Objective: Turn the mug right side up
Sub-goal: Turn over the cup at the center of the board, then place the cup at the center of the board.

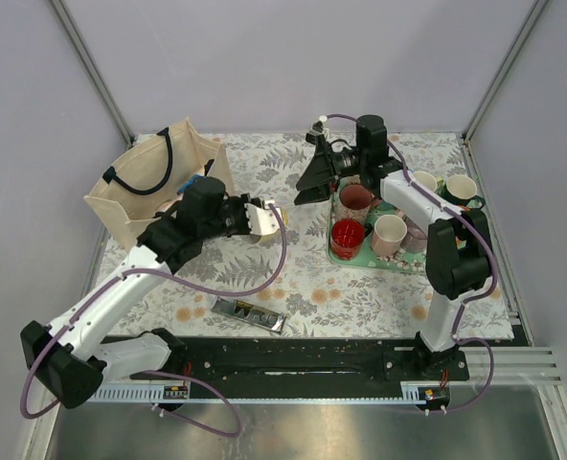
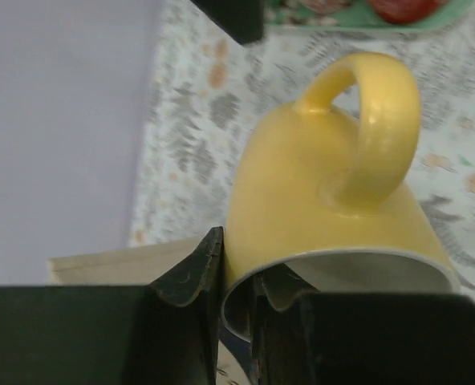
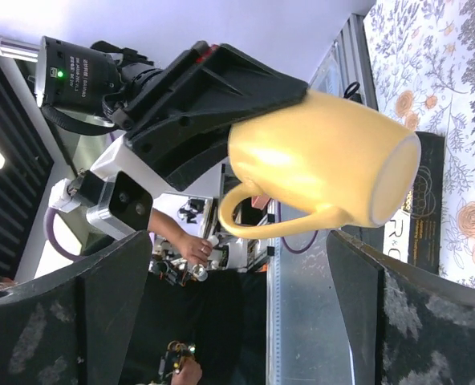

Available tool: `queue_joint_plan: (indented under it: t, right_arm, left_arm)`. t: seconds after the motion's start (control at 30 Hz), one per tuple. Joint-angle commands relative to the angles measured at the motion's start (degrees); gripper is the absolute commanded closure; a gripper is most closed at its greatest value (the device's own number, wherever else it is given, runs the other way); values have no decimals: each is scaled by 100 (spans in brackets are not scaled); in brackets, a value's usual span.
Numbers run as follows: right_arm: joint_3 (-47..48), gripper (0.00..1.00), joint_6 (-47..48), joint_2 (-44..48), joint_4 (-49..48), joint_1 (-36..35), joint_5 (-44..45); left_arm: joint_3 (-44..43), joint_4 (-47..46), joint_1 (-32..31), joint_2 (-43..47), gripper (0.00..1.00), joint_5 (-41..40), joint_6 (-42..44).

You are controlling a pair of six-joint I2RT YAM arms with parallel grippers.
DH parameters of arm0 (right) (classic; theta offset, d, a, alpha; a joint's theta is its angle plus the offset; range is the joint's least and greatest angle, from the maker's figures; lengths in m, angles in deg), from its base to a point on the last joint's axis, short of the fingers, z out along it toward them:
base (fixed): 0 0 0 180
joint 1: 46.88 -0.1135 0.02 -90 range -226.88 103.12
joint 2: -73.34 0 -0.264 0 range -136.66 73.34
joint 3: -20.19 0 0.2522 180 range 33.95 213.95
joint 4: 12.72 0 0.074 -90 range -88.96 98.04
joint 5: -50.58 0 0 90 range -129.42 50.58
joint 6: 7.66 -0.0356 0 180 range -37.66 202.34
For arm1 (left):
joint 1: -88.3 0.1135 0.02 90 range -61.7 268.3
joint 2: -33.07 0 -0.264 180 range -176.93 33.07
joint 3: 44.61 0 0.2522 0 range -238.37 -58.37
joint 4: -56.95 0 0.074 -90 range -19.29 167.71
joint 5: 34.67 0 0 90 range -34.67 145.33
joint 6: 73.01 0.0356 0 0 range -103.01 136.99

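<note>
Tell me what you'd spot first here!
A bright yellow mug, pinched by its rim in the left pincer and tipped sideways, left of the middle. To the right, the right pincer gapes open beside a green tray crowded with mugs.

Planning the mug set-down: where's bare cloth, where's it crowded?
Bare for the mug: the cloth between bag and tray, and the strip from the tray to the near edge. Crowded: the tray, full of cups. A flat box lies near-left of centre.
</note>
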State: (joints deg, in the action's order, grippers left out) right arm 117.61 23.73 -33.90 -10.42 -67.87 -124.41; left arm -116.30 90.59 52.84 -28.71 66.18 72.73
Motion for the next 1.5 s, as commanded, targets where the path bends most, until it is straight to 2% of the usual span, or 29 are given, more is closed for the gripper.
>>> queue_joint_plan:
  t: [0.0,0.1,0.13,0.17,0.2,0.23,0.27,0.33,0.37,0.47,0.53,0.6,0.73,0.83,1.1,1.17,1.27,1.47]
  right_arm:
    - [387,1,883,493,774,200,298]
    - [660,1,1323,599,1109,437,754]
    - [1035,1,1987,617,2025,517,1139]
    - [1300,1,3012,625,3339,578,1656]
    - [1972,0,4005,617,4597,579,2462]
    - [2336,1,4937,660,5262,544,3566]
    - [2505,0,5512,739,5669,483,4291]
    - [2533,1,6069,967,5839,491,5628]
    - [2472,0,6211,1090,5831,500,5938]
    - [1631,0,6292,1774,5113,544,6389]
    - [831,1,5925,2293,4245,570,6757]
    - [302,0,5581,2663,3934,588,7127]
    - [98,2,5773,2822,4108,632,6523]
    - [28,7,6141,2972,4205,632,5847]
    - [-254,10,6608,3254,4249,632,5511]
    - [-192,10,6617,3210,4293,632,5511]
    - [-113,10,6617,3096,4328,631,5353]
    - [-60,10,6748,2999,4494,632,4835]
  left_arm:
    - [-1183,2649,-31,-614,100,-101,-1126]
    - [-1659,3214,-22,-1142,100,-232,-1653]
    - [-1756,3354,-31,-1300,100,-311,-1768]
    - [-1861,3408,-48,-1510,100,-407,-1926]
    - [-2010,3513,-57,-1713,100,-513,-2101]
    - [-2133,3549,-57,-1950,100,-627,-2329]
    - [-2256,3558,-57,-2126,100,-741,-2540]
    - [-2476,3593,-49,-2504,100,-856,-2910]
    - [-2582,3593,-57,-2654,100,-909,-3059]
    - [-2767,3584,-57,-3119,100,-997,-3429]
    - [-2881,3576,-57,-3427,100,-1015,-3587]
    - [-2960,3584,-48,-3700,100,-1024,-3693]
    - [-3084,3567,-49,-4175,100,-910,-3747]
    - [-3180,3584,-57,-4412,90,-751,-3659]
    - [-3734,3892,-57,-5045,81,-734,-3658]
    - [-3760,3910,-48,-5046,75,-742,-3676]
    - [-3822,3927,-57,-4915,57,-786,-3738]
    - [-4436,4173,-57,-4449,51,-541,-3808]
